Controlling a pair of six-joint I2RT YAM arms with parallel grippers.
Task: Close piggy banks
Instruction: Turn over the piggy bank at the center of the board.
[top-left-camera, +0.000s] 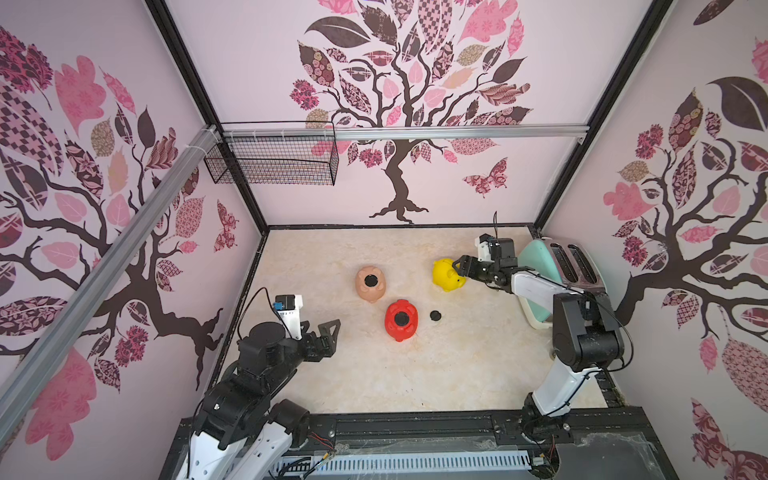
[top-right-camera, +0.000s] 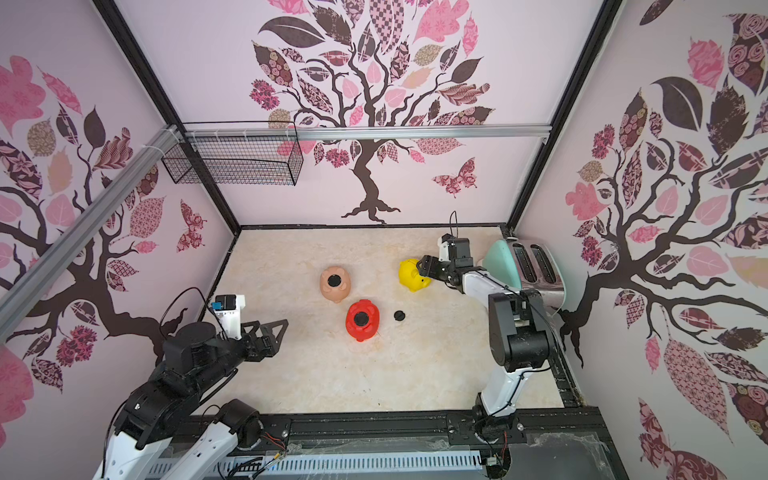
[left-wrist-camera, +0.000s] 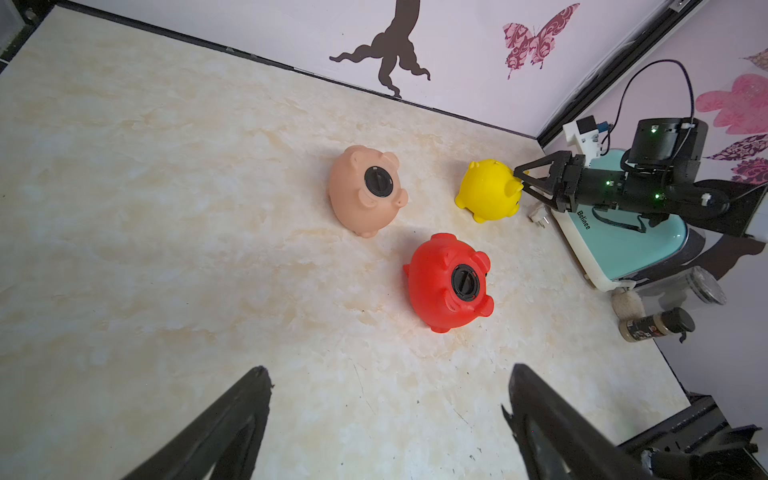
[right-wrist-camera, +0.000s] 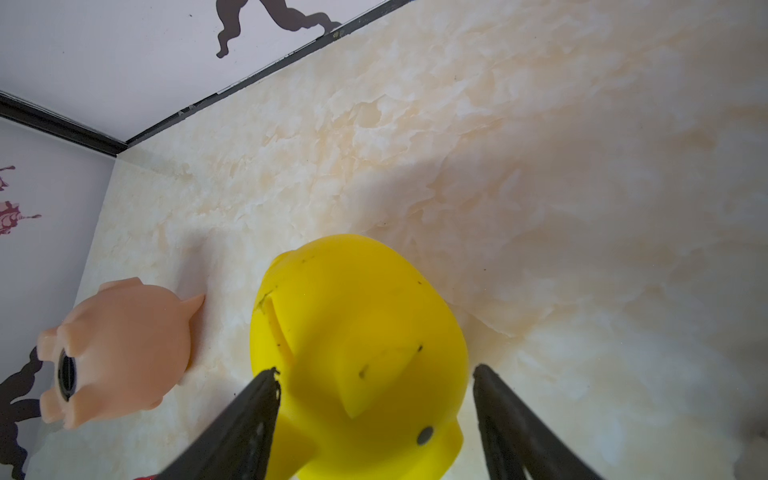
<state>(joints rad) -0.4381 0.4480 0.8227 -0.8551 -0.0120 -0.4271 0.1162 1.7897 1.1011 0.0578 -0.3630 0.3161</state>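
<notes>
At lower centre, my right gripper (right-wrist-camera: 374, 370) is straddling the yellow pig (right-wrist-camera: 353, 299), jaws spread; closing crookedly, I'm risking squirting it sideways.

The left arm (top-left-camera: 249, 386) sits folded low at the near-left corner, wrist roughly level, and the left gripper (left-wrist-camera: 388, 369) points inward with its 2 jaws spread wide. The right arm (top-left-camera: 536, 291) rises from its near-right base to a raised elbow, forearm sloping down and forward. The right gripper (right-wrist-camera: 374, 370) points toward the robot's left with its jaws apart.
</notes>
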